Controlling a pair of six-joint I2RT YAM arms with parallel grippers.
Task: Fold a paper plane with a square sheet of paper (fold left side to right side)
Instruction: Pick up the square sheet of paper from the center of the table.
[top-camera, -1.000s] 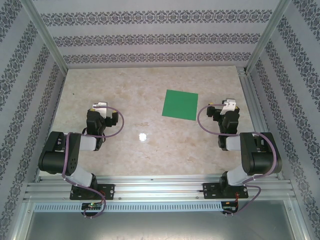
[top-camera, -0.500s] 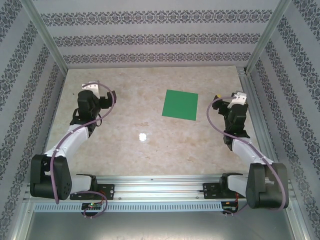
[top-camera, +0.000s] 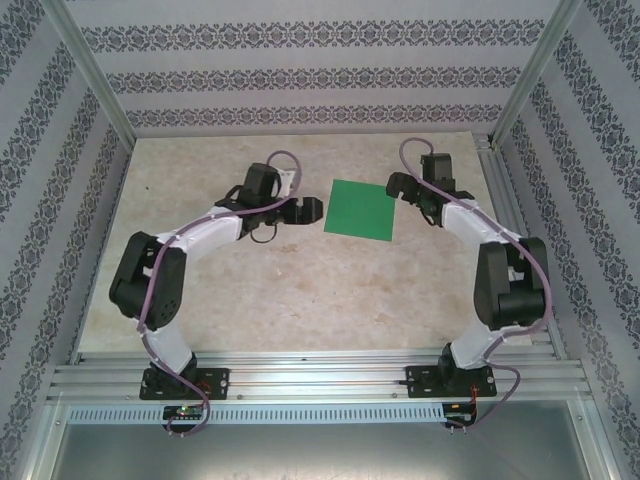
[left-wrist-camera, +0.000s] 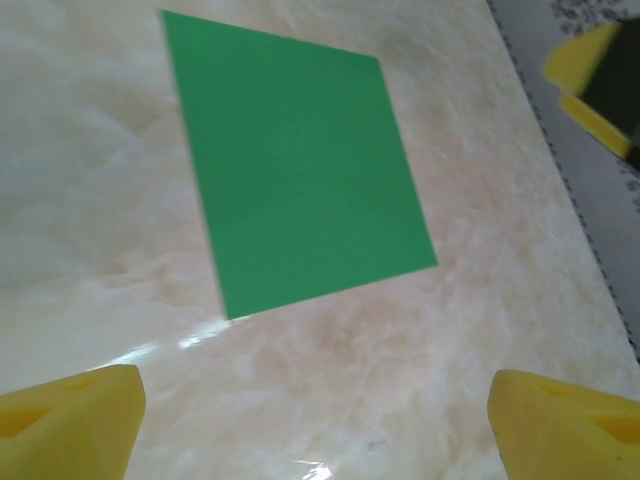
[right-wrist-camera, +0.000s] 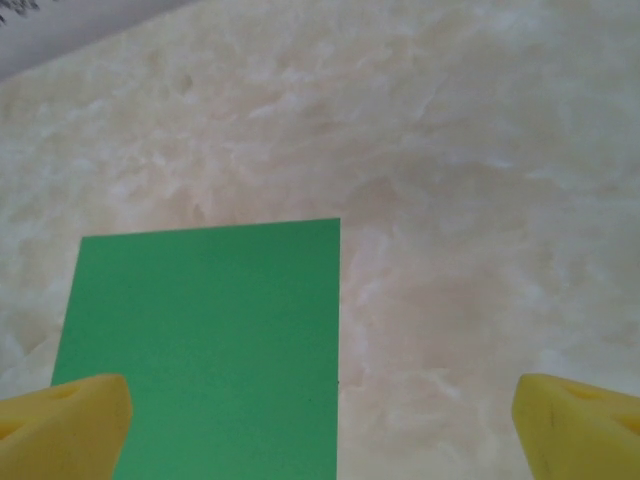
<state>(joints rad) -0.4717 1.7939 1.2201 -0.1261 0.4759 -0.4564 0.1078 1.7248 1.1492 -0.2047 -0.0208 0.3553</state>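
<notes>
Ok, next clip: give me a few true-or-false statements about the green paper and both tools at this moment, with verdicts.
1. The thin bright green square sheet of paper lies flat on the beige marbled table. True.
2. The left tool is shut on the sheet's edge. False: it is open, just left of the sheet, holding nothing.
3. The right tool is open, by the sheet's far right corner. True.
4. The sheet lies on the left half of the table. False: it lies right of centre, between the two tools.
</notes>
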